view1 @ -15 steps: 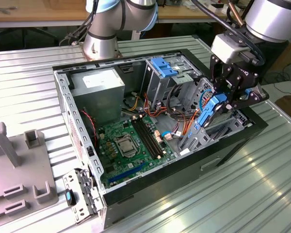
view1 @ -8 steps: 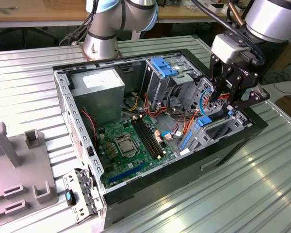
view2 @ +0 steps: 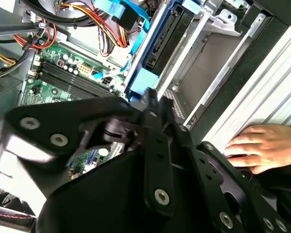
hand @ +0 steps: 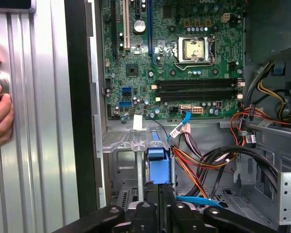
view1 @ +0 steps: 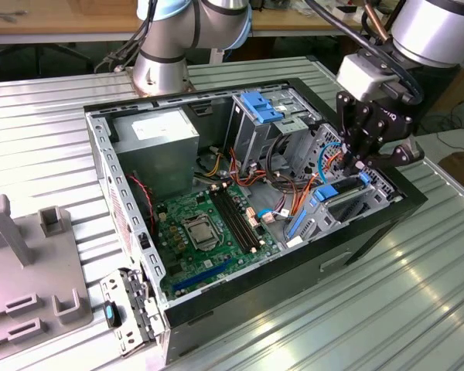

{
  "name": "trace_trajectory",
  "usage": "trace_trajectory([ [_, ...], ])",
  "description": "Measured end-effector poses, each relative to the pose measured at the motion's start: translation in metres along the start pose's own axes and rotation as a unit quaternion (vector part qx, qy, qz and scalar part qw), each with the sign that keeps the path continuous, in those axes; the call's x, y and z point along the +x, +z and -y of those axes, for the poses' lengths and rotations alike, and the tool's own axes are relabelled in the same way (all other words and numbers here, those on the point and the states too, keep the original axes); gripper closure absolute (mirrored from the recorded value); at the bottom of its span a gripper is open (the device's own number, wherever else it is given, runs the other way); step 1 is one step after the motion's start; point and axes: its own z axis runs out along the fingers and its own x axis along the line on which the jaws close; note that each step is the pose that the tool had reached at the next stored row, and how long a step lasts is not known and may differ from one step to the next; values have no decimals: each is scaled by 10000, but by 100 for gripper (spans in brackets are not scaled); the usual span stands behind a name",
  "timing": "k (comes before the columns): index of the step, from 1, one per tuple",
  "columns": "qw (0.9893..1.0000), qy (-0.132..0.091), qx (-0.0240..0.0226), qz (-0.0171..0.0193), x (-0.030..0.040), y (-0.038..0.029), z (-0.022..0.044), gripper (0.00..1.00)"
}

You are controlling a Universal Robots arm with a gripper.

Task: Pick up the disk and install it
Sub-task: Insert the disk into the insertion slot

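gripper (hand: 159, 187) fingers closed at disk (hand: 158, 162) blue end, maybe pinching it | disk judged stiff, rather heavy, shock-sensitive | hold by blue rails

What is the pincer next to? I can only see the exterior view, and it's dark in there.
Observer: In the first wrist view, the pincer sits right at the blue end of the disk, between grey metal rails.
Operator: Is anybody near the computer?
Observer: Yes. Both wrist views show a person's hand lying on the ribbed table just outside the case.
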Motion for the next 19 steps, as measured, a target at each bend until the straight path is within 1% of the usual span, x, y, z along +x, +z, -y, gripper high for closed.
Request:
trace_trajectory([
  [1,10000,1,-5,1,0,3,27,82],
  [2,10000,1,-10,0,-1,6,61,82],
  [3,10000,1,-15,0,-2,10,102,89],
  [4,10000,1,-22,0,-2,13,140,89],
  [5,10000,1,-42,-1,-3,20,197,89],
  [8,9999,0,-118,-2,-6,39,331,89],
  [10,9999,0,-152,-3,-8,43,372,89],
  [19,9999,1,-153,-3,-7,44,376,89],
])
